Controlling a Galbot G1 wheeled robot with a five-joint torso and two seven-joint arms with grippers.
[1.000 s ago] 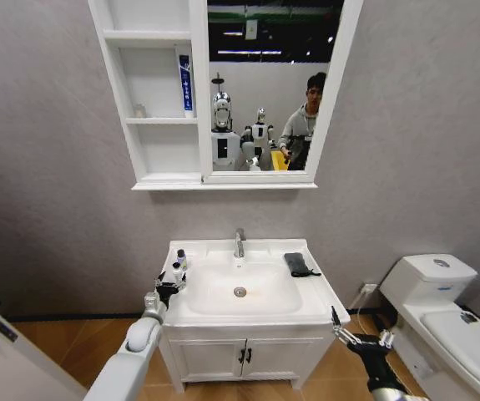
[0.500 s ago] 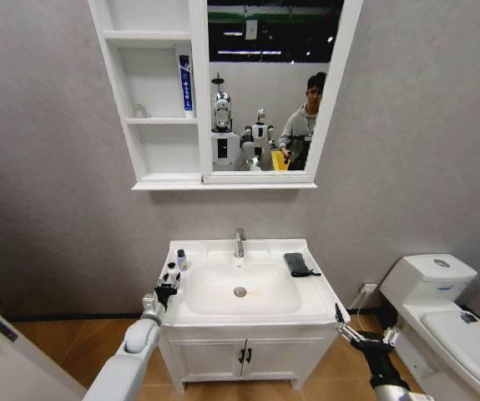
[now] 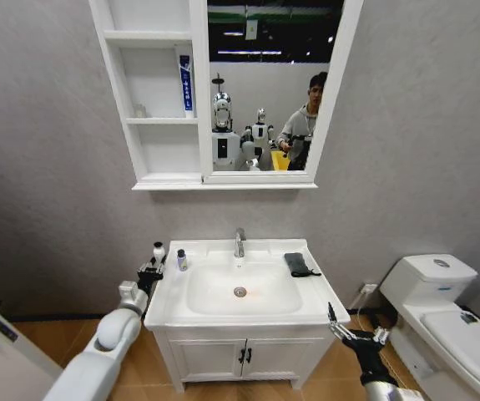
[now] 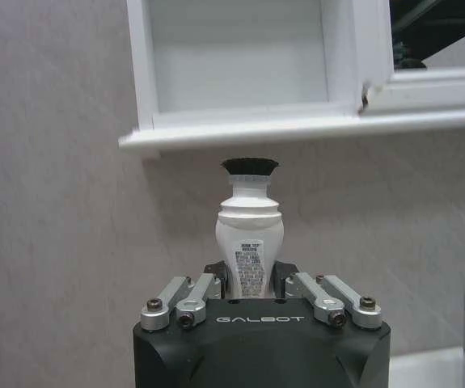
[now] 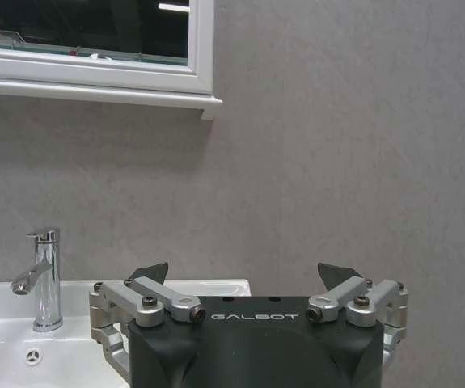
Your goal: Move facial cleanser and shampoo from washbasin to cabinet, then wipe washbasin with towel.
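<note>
Two grippers are up, and the left gripper (image 3: 152,269) is the busy one: its fingers are closed around a small white bottle (image 3: 159,250) with a dark cap, held upright just off the washbasin's (image 3: 248,317) left edge, at about nine o'clock from the bowl. From the left wrist, the bottle (image 4: 249,242) stands straight up out of the gripper (image 4: 250,283), cap pointing toward the underside of the cabinet (image 4: 248,129) above.

The right gripper (image 3: 350,327) hangs low off the basin's front right corner, near four o'clock, its jaws spread wide around nothing; the right wrist view shows the same gripper (image 5: 244,279) with its two dark fingertips (image 5: 150,273) well apart.

A second small bottle (image 3: 182,260) still stands on the basin rim at ten o'clock, left of the chrome tap (image 3: 240,242). The dark towel (image 3: 299,264) lies on the rim at two o'clock. A tall tube (image 3: 185,82) stands in the middle niche of the cabinet (image 3: 152,100). A white toilet (image 3: 440,313) sits off to the right.

A second ago the left gripper was over the basin's left rim; it has since lifted the bottle and swung outward to the left.
</note>
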